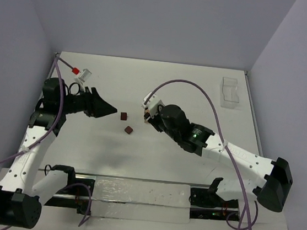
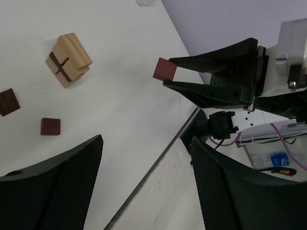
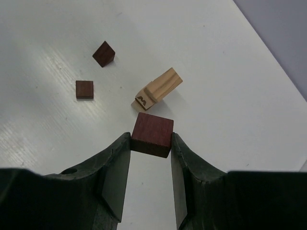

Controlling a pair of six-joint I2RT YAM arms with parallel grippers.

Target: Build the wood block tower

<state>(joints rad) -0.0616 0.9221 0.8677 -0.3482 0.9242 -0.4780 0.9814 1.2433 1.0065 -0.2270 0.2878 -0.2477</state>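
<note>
The white worktop was walled at the back and on both sides, and most of its far half lay bare. The left arm reached in from the left edge and the right arm from the right, so the two met near the middle. A purple cable looped high over the right arm. A clear tray sat in the far right corner, well apart from everything else. A small red and white plug was fixed to the left arm's wrist.

The left claw pointed right with its jaws spread wide and nothing between them. The right claw faced it from the other side, clamped on a dark brown block that was pinched by two opposite faces. Only a narrow stretch of worktop separated the two claws.

The tower was not yet a column. Its tan blocks sat packed tight in one clump, with grooves marking the joints, below the held block and the right claw. The held block was held up clear of the clump.

Two loose brown blocks lay in the gap between the claws. One was turned cornerwise and the other sat square. They were near each other but apart, and clear of the clump. From the top view, the left claw's tip was just beside one of them.
</note>
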